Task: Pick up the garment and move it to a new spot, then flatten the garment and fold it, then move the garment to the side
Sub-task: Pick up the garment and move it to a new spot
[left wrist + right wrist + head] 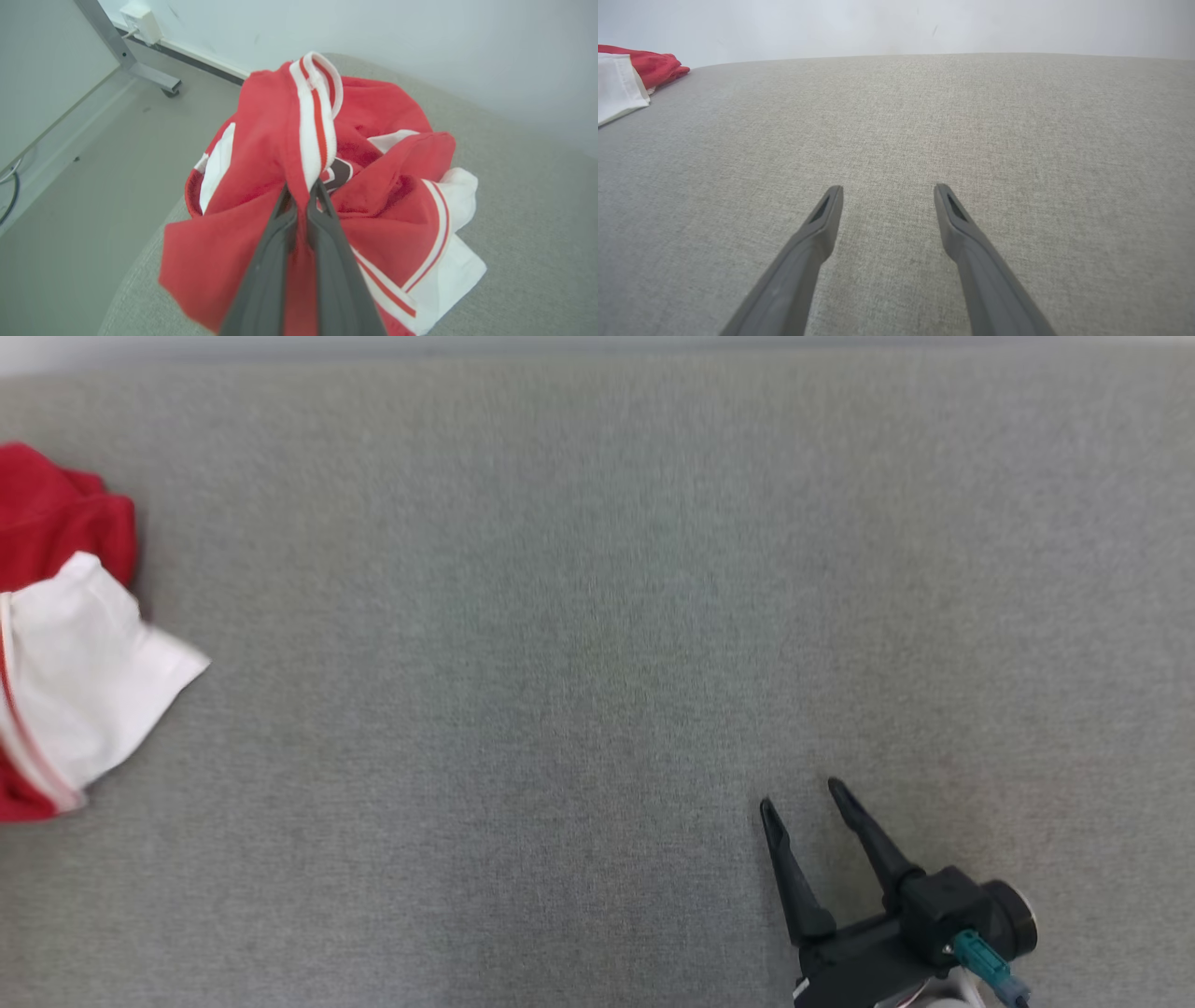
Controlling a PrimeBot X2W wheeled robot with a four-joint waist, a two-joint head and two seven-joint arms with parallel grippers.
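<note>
While left gripper [302, 187] pinches garment [261, 140] (red-white), right gripper [800, 793] spread

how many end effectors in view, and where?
2. The left end effector is shut on the garment's striped band, near the surface's edge. The right end effector hangs open over bare surface, lower right in the head view.

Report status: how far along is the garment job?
Done: nothing yet; the red-and-white jersey is crumpled at the left edge of the grey fabric surface. In hand: left pincer shut on its striped trim. Left: move, flatten, fold, set aside. Right pincer open, holding nothing.
</note>
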